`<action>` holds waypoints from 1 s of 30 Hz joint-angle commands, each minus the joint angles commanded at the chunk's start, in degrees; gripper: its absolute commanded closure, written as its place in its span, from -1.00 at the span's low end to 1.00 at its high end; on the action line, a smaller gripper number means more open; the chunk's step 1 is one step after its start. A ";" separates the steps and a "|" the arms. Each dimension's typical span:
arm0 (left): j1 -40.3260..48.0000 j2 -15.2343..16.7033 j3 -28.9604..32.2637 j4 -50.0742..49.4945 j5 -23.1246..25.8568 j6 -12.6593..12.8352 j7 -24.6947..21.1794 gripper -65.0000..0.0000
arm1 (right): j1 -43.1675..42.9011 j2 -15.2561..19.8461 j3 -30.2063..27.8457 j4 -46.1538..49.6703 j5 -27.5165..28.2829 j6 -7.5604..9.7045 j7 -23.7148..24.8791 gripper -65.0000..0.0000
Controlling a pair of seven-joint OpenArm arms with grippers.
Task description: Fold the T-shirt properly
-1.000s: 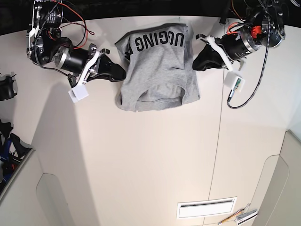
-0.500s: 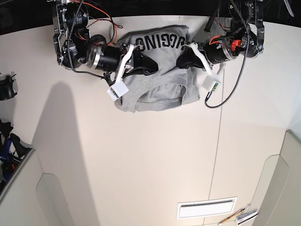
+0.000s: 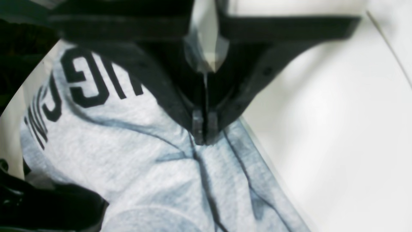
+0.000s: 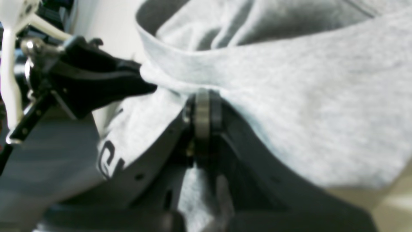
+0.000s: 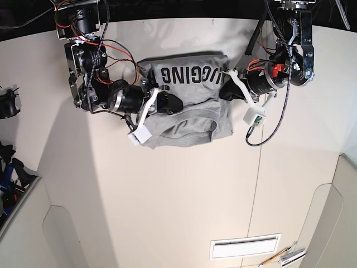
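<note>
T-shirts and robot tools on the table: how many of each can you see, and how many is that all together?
T-shirt: 1, grey with black letters
Tools: 2, the left tool and the right tool, both pinching the shirt
Total: 3

Both wrist views are soft and blurred. In the left wrist view the left gripper [image 3: 203,135] covers part of the black lettering [image 3: 80,80] on the T-shirt [image 3: 167,180], whose lower end runs off the bottom edge. In the right wrist view the right gripper [image 4: 203,112] hides the cloth behind it, and the shirt is cut off at the top and right. In the base view, the fingertips seem buried in folds.
</note>
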 joint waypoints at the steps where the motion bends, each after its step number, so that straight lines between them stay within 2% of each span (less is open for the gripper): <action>1: 0.02 0.00 -0.07 0.02 -0.04 0.07 -0.50 1.00 | 0.42 0.02 0.00 0.07 0.92 0.00 -0.02 1.00; 4: 0.07 -0.07 -0.20 1.03 0.11 0.00 -1.60 1.00 | 1.22 0.07 0.07 0.94 2.71 0.02 -1.64 1.00; 8: 2.43 -0.35 -2.75 8.63 0.09 -0.02 0.59 1.00 | -0.61 1.95 0.15 7.04 4.83 0.02 -7.19 1.00; 13: 8.98 -1.05 -7.93 14.69 -1.25 -0.30 0.85 1.00 | -6.32 7.72 0.15 16.39 6.08 -0.04 -7.34 1.00; 20: 21.44 -6.95 -13.42 18.78 -2.14 -0.30 4.26 1.00 | -16.65 17.90 0.15 25.86 10.45 -0.15 -9.01 1.00; 24: 30.08 -9.60 -17.46 18.78 -5.99 -0.30 6.80 1.00 | -22.53 23.04 0.15 28.83 12.07 -0.13 -9.46 1.00; 30: 42.47 -10.05 -18.32 18.78 -5.86 -0.30 6.78 1.00 | -29.51 27.56 0.09 28.85 12.46 0.28 -9.44 1.00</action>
